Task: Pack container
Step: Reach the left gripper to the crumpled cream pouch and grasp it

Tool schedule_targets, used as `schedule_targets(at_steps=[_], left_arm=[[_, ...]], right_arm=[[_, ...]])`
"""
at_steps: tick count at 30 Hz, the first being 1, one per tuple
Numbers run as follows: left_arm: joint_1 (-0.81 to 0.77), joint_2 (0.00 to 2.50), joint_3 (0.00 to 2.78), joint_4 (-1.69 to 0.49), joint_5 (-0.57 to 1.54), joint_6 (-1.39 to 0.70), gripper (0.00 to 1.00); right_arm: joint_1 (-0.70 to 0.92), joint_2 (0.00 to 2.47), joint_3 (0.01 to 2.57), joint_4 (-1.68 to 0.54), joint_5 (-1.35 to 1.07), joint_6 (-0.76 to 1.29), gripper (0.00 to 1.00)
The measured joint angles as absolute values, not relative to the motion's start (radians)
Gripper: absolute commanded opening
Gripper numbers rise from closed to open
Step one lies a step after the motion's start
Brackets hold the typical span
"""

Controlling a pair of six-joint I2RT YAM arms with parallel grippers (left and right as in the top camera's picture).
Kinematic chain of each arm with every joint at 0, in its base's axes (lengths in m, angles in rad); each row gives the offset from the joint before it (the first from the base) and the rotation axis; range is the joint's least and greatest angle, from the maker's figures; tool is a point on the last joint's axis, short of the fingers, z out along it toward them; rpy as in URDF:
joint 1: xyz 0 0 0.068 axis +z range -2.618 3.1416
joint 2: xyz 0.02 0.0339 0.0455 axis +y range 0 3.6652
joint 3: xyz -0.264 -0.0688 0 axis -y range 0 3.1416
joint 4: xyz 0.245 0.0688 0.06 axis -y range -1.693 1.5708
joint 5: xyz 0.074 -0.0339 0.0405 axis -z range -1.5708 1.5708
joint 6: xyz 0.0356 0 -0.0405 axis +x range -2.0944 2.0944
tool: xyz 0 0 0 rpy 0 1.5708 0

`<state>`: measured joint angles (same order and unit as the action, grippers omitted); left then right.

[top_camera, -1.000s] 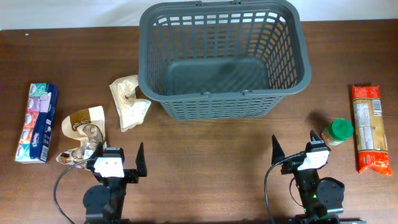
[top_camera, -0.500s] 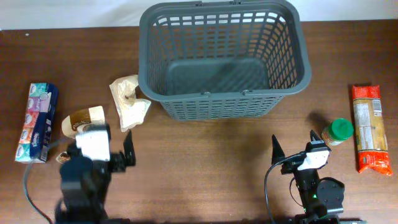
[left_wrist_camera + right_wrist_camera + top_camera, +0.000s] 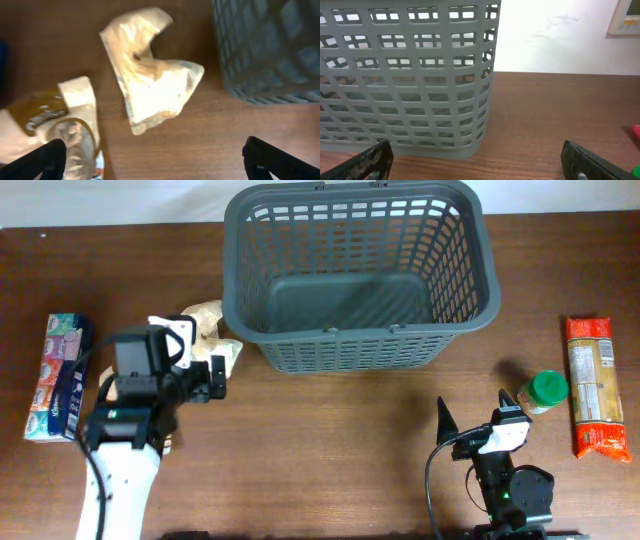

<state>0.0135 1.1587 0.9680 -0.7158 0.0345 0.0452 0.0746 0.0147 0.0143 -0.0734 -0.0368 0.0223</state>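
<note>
The container, a large dark grey slotted basket (image 3: 360,275), stands empty at the back middle; it also shows in the left wrist view (image 3: 270,50) and the right wrist view (image 3: 405,75). My left gripper (image 3: 190,380) is open and empty, hovering above the table just in front of a cream bag (image 3: 207,320), which lies left of the basket. In the left wrist view the cream bag (image 3: 155,85) is above the open jaws (image 3: 155,162), with a brown windowed bag (image 3: 55,125) at the left finger. My right gripper (image 3: 475,415) is open and empty near the front edge (image 3: 480,165).
A tissue pack (image 3: 58,375) lies at the far left. A green-lidded jar (image 3: 543,392) stands right of my right gripper, and a red-orange pasta packet (image 3: 593,385) lies at the far right. The brown bag is mostly hidden under my left arm in the overhead view.
My left arm has risen from the front edge and moved back toward the two bags left of the basket. The right arm has not moved.
</note>
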Motion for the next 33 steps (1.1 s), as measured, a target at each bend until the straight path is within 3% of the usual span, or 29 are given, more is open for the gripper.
schedule_targets(at_steps=[13,21,33], left_arm=[[0.014,1.208,0.968,-0.603,0.082,0.035,0.99],[0.020,1.246,0.974,-0.562,0.080,-0.149,0.99],[0.070,1.514,1.243,-0.790,0.080,-0.323,0.99]], right_arm=[[0.075,0.015,0.014,-0.073,-0.036,0.023,0.99],[0.075,0.015,0.014,-0.074,-0.037,0.022,0.99],[0.075,0.015,0.014,-0.074,-0.037,0.023,0.99]])
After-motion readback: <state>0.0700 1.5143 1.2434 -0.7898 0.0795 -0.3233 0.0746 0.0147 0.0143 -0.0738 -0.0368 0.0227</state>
